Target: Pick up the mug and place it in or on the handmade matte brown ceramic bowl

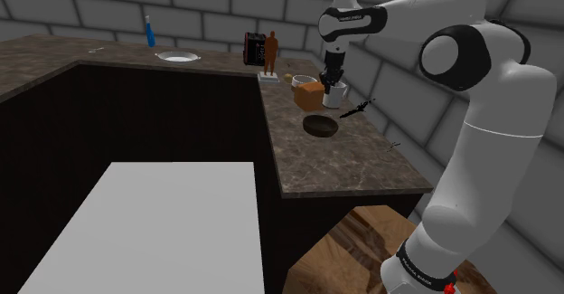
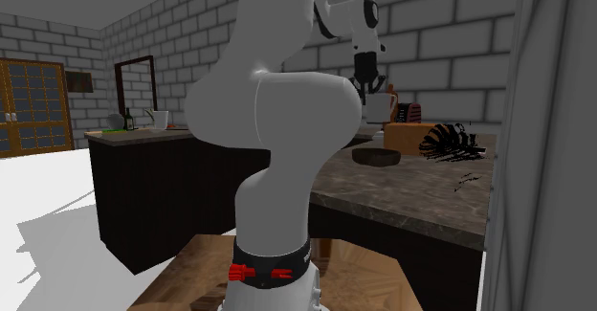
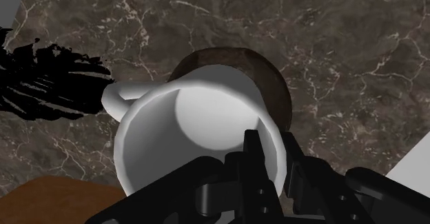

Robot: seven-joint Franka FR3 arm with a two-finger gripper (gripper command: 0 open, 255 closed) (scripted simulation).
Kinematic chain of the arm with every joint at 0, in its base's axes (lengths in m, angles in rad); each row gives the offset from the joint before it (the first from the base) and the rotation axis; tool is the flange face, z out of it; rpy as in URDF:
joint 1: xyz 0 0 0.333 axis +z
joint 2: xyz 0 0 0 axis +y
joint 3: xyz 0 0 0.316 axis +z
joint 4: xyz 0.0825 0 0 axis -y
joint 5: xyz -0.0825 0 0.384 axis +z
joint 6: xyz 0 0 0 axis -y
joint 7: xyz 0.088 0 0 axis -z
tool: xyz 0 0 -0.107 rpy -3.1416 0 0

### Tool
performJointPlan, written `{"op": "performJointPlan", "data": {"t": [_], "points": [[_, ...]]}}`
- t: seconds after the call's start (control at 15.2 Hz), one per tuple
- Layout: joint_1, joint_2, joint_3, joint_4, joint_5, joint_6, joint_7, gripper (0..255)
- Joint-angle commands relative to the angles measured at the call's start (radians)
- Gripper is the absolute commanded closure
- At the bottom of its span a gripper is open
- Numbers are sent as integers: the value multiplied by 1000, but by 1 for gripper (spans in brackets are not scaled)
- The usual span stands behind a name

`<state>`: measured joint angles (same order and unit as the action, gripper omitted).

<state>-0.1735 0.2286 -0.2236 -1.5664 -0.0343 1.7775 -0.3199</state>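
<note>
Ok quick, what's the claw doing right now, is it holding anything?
Claw: closed on the rim of the white handled mug, which hangs above the dark brown round bowl.

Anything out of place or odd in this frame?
A ragged, flat-black object lies on the counter near the brown bowl; it has no shading, so what it is cannot be told. Nothing looks spilled or toppled.

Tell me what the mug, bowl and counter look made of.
Plain white handled mug: smooth, untextured, possibly glazed ceramic; unclear. Round dark brown bowl: dull, no glints, likely matte ceramic. Brown veined countertop: pale veins suggest polished stone.
</note>
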Motion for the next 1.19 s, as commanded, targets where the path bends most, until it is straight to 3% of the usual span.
{"op": "performJointPlan", "data": {"t": [0.0, 1.12], "points": [[-23, 98, -6, 144, 23, -46, -30, 255], [-22, 121, -1, -38, 26, 159, -21, 255]]}}
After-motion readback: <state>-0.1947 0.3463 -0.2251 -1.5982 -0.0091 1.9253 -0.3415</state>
